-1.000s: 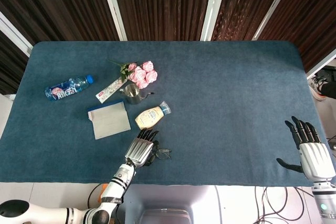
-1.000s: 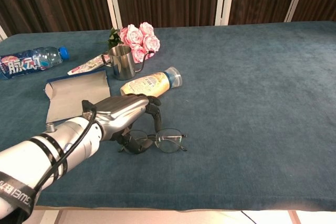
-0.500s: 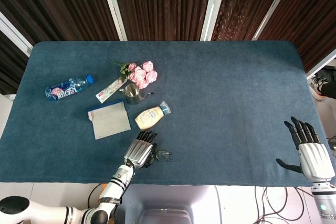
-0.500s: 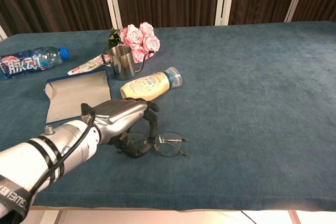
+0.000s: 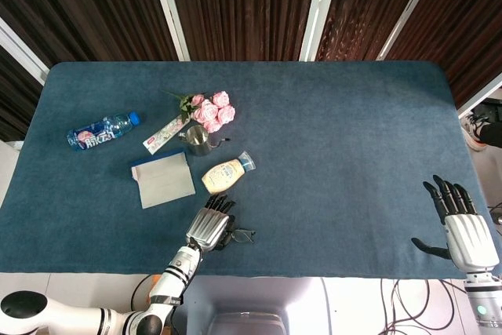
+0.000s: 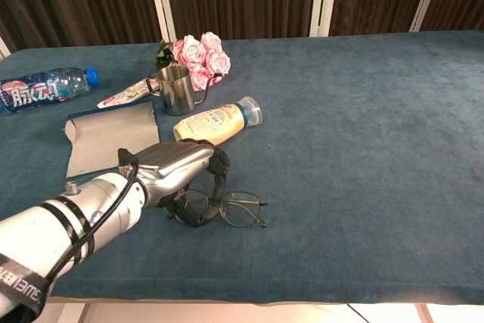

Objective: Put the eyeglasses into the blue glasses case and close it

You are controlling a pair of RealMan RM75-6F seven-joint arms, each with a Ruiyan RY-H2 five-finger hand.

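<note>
Blue cloth-covered table filling the frame; dark slatted wall at twelve o'clock. Left hand at seven o'clock near the front edge, fingers curled down over the eyeglasses, one lens showing just to its right. Right hand at four o'clock, fingers spread, holding nothing. Open blue glasses case at nine o'clock; yellow squeeze bottle just beside it; steel cup, pink roses, tube and water bottle towards ten o'clock.

Eyeglasses lie before the bottle, right of the case.
</note>
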